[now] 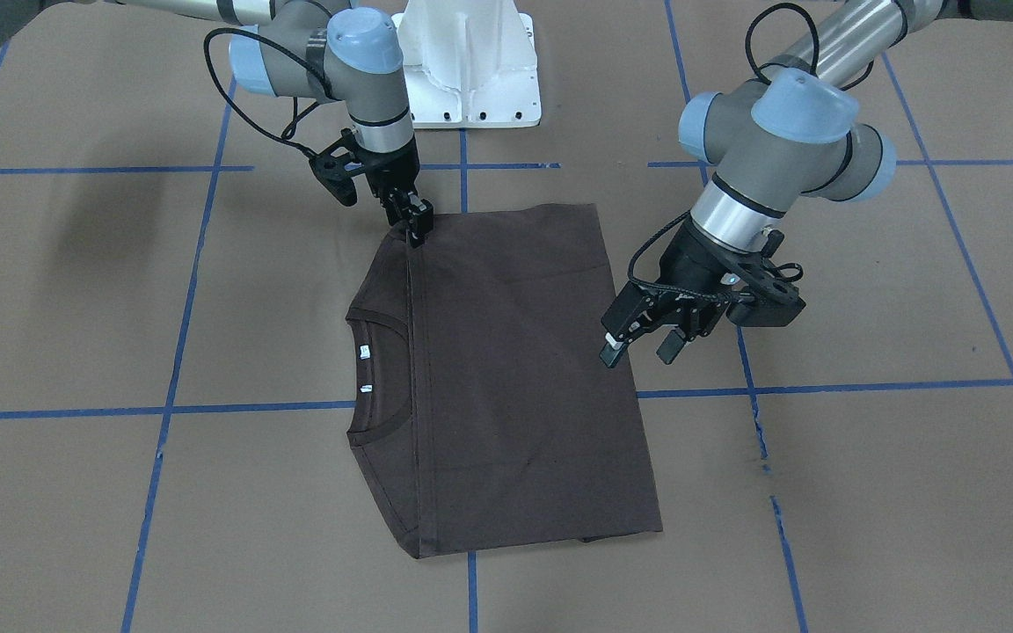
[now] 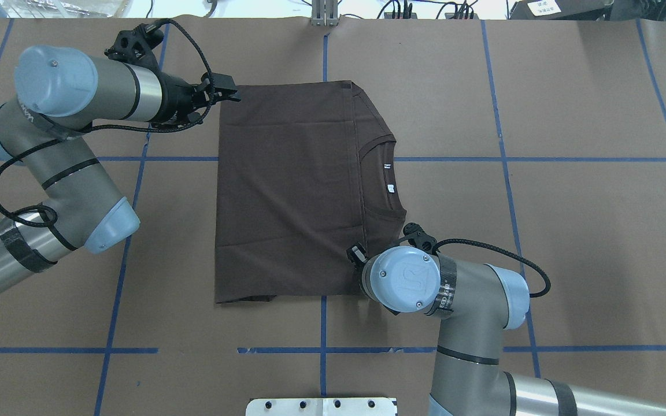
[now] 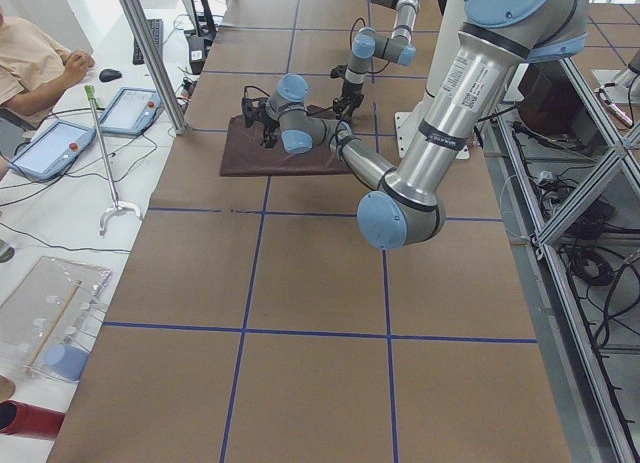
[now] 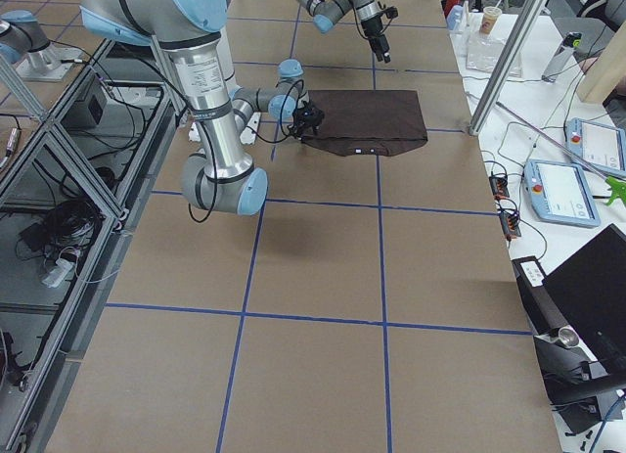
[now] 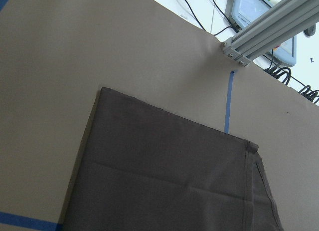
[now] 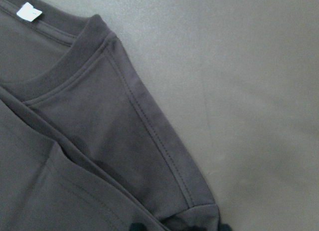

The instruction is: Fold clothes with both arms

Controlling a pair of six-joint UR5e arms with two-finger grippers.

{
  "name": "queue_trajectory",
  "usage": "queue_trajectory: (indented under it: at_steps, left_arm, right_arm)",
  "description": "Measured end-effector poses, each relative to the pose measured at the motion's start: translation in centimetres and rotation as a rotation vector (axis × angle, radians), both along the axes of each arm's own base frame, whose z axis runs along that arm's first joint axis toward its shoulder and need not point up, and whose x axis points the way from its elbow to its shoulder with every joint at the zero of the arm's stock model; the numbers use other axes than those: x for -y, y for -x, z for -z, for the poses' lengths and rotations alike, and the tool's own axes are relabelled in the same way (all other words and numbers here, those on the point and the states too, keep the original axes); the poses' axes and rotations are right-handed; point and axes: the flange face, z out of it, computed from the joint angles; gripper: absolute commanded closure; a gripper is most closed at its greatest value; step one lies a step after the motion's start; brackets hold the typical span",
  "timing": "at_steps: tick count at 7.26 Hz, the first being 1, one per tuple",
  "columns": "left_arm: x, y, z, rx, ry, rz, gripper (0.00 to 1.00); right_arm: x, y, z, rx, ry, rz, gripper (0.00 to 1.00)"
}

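**Right pincer on the shoulder corner, left one open and staged**

You have the T-shirt (image 1: pixel 515 369) flat on the table (image 1: pixel 867 492), sleeves tucked in so it lies as a rectangle; collar (image 1: pixel 376 328) and neck tags (image 1: pixel 365 352) face up towards the robot's right, hem towards its left. Right pincer (image 1: pixel 417 230) is partly open and closing, tips down on the shoulder corner nearest the base; it looks about to pinch the fabric, likely as the lift point for the next fold; the cloth is not raised. Right arm: wrist stacked over that corner, tool pointing straight down. Left pincer (image 1: pixel 641 347) is wide and holds nothing; it hovers above the table beside the far hem corner, tilted down and inward, probably staged to take that edge. Left arm: elbow bent, forearm doubled back. My read: you want both ends held before lifting, else the fold skews.
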Motion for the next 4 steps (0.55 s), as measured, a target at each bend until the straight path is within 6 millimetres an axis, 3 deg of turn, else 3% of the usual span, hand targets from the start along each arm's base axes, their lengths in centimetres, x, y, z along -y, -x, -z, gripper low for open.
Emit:
queue_trajectory:
  at_steps: [4]
  left_arm:
    - [0.05,-0.05,-0.09,-0.002,0.008,0.002,0.0]
  right_arm:
    - [-0.4,-0.06,0.56,0.004,-0.003,0.012,1.0]
